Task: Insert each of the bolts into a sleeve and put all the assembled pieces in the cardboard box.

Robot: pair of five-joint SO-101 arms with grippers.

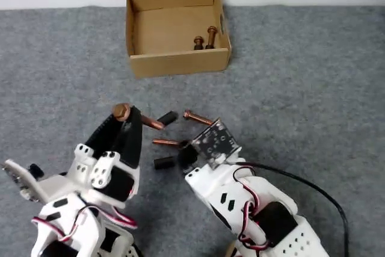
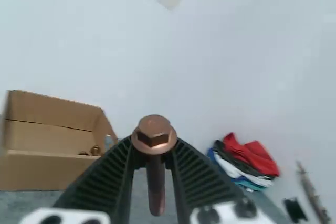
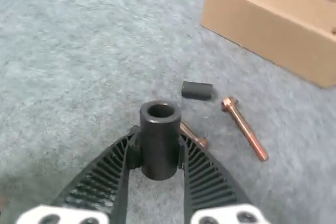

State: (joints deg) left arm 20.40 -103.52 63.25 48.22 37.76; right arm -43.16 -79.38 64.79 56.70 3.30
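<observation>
Left claw [image 2: 153, 153] closed on a bolt [image 2: 154, 134], head protruding past its tips; right claw [image 3: 159, 148] clamped round a sleeve [image 3: 159, 129] held between its fingers — spare sleeve [image 3: 197, 89] and loose bolt [image 3: 244, 128] lie just beyond it, cardboard box [image 3: 262, 30] farther off

five bolts [image 1: 122, 112] [image 1: 198, 118] [image 1: 167, 142] [image 1: 198, 43] [image 1: 212, 33], two loose sleeves [image 1: 167, 117] [image 1: 163, 162] [image 3: 160, 140], one box [image 1: 180, 63]

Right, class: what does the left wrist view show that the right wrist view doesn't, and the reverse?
Left wrist view, not right: the left end effector gripping a bolt head-up, plus coloured clothes by the wall. Right wrist view, not left: the right end effector gripping a black sleeve, a loose sleeve and loose bolts on the carpet. Both: the cardboard box.
</observation>
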